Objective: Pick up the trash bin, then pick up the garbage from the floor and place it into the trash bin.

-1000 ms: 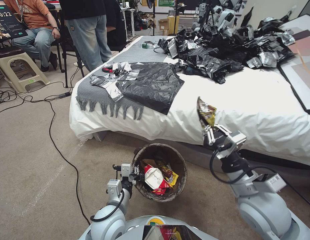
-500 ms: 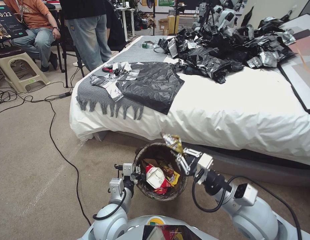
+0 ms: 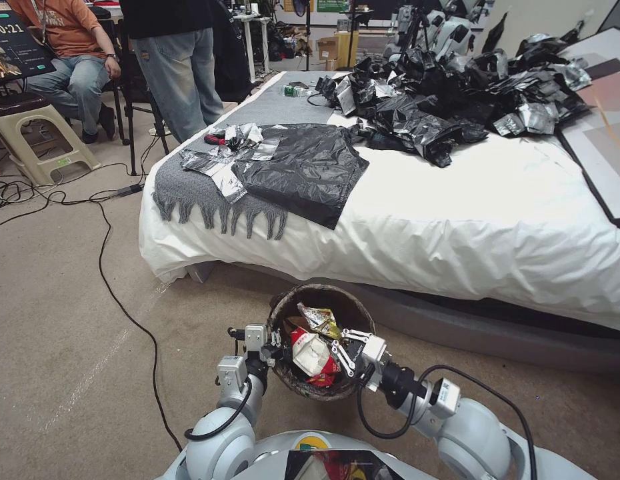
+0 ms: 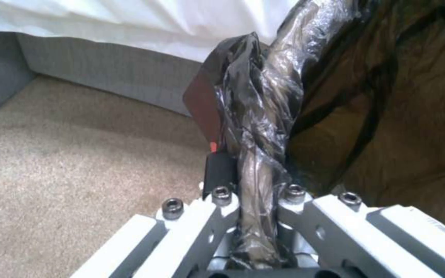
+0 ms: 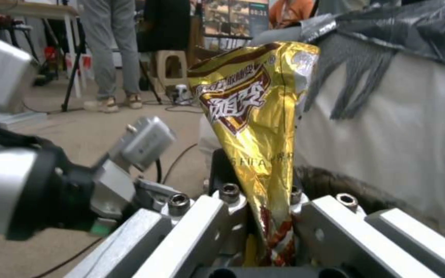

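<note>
The trash bin (image 3: pixel 293 385), round with a dark liner over its rim, hangs tilted just above the carpet in front of the bed. My left gripper (image 3: pixel 275 345) is shut on its near-left rim; in the left wrist view the left gripper (image 4: pixel 256 173) pinches the crinkled liner and rim (image 4: pixel 269 96). My right gripper (image 3: pixel 337 341) reaches over the bin's mouth, shut on a gold snack wrapper (image 3: pixel 318 318). From the right wrist, the wrapper (image 5: pixel 253 112) stands up between the right gripper's (image 5: pixel 257 193) fingers. A crushed red-and-white cup (image 3: pixel 311 355) lies inside the bin.
The white-sheeted bed (image 3: pixel 470 227) stands close behind the bin, with black plastic bags (image 3: pixel 443 100) and a grey fringed blanket (image 3: pixel 190 190) on it. A black cable (image 3: pixel 117 293) runs over the carpet at left. A stool (image 3: pixel 30 127) and people are at the back left.
My right gripper has carried the gold wrapper from up by the bed's edge down and left to above the bin's mouth. The left arm and the bin have stayed put.
</note>
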You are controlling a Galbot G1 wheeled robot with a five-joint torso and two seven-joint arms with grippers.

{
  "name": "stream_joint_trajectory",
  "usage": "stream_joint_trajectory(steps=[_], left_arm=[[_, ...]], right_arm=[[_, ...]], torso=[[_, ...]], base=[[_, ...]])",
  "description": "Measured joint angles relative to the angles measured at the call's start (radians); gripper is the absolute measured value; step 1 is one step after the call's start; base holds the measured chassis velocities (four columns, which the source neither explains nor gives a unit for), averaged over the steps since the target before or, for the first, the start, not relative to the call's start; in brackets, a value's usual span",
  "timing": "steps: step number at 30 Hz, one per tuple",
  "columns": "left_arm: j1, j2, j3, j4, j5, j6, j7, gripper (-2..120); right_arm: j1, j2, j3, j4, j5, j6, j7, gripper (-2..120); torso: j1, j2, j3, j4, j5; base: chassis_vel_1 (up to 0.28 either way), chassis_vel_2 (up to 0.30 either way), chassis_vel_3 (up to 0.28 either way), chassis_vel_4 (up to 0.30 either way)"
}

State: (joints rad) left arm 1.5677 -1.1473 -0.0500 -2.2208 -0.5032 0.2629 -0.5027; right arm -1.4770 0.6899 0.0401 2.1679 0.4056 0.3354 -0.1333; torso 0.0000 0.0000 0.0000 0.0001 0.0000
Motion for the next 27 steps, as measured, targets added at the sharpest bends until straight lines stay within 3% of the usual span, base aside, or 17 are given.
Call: stream_joint_trajectory(steps=[9, 12, 19, 23, 27], left_arm=[[0.003, 0.009, -0.004, -0.013, -0.002, 0.000, 0.000, 2], [0.003, 0.011, -0.004, -0.015, -0.004, 0.000, 0.000, 2], [-0.002, 0.015, -0.004, -0.017, -0.011, 0.000, -0.001, 2], [-0.003, 0.016, -0.004, -0.017, -0.013, -0.001, -0.001, 2], [-0.008, 0.017, -0.004, -0.014, -0.016, -0.001, -0.001, 2]], right_arm=[[0.084, 0.032, -0.077, -0.088, -0.008, -0.001, 0.039, -2], [0.095, 0.039, -0.086, -0.100, -0.013, -0.005, 0.051, 4], [0.109, 0.051, -0.096, -0.120, -0.032, -0.024, 0.084, 35], [0.105, 0.048, -0.093, -0.120, -0.037, -0.025, 0.085, 44], [0.095, 0.043, -0.075, -0.118, -0.039, -0.024, 0.088, 61]], torso=[[0.000, 0.000, 0.000, -0.0001, -0.0001], [0.000, 0.000, 0.000, -0.0001, -0.0001], [0.000, 0.000, 0.000, -0.0001, -0.0001], [0.000, 0.000, 0.000, -0.0002, -0.0001], [0.000, 0.000, 0.000, -0.0002, -0.0001]], base=[[0.000, 0.000, 0.000, 0.000], [0.000, 0.000, 0.000, 0.000], [0.000, 0.000, 0.000, 0.000], [0.000, 0.000, 0.000, 0.000], [0.000, 0.000, 0.000, 0.000]])
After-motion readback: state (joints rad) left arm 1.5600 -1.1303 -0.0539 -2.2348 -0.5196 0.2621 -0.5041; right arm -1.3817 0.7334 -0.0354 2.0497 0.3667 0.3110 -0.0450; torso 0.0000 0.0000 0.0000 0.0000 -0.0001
